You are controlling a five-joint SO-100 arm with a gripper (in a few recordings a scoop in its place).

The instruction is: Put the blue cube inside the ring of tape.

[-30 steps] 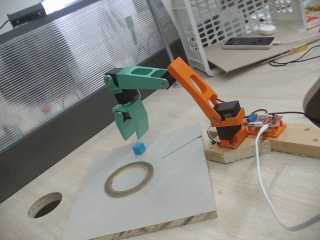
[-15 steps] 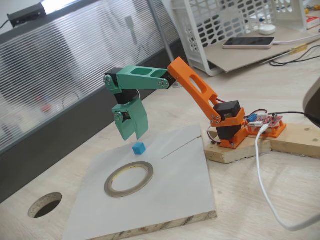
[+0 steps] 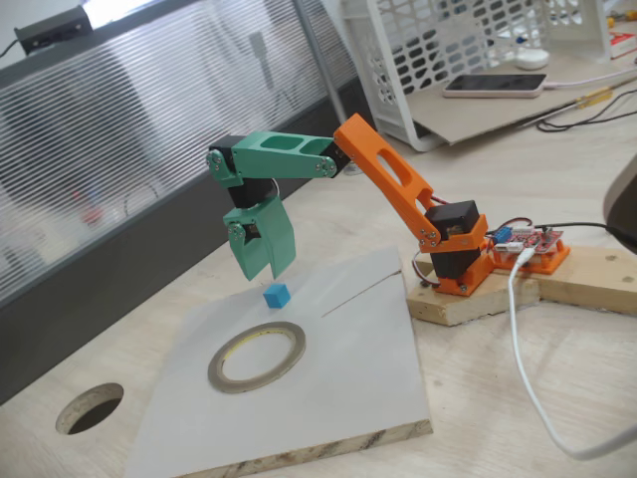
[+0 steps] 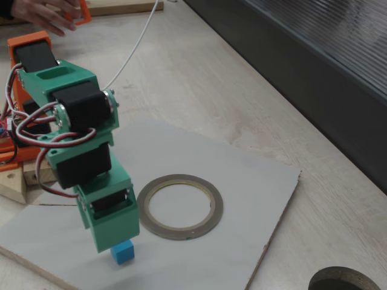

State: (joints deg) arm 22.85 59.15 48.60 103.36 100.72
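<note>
The green hand [image 3: 267,267] hangs just above the blue cube [image 3: 276,295], empty; its jaws are parted. The cube sits on the grey board [image 3: 378,368] of the surface, at about 1 o'clock from the ring of tape [image 3: 257,356] (outside it). A descent slightly off-centre could knock the tiny cube away. The board around both is bare, its edges well off

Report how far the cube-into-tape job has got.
Done: the gripper hangs just above the cube, lined up over it. In hand: nothing; the cube sits on the grey board, outside the tape ring, whose centre is empty. The jaws are part open. Left: lower, grasp, carry to the ring, release inside.
</note>
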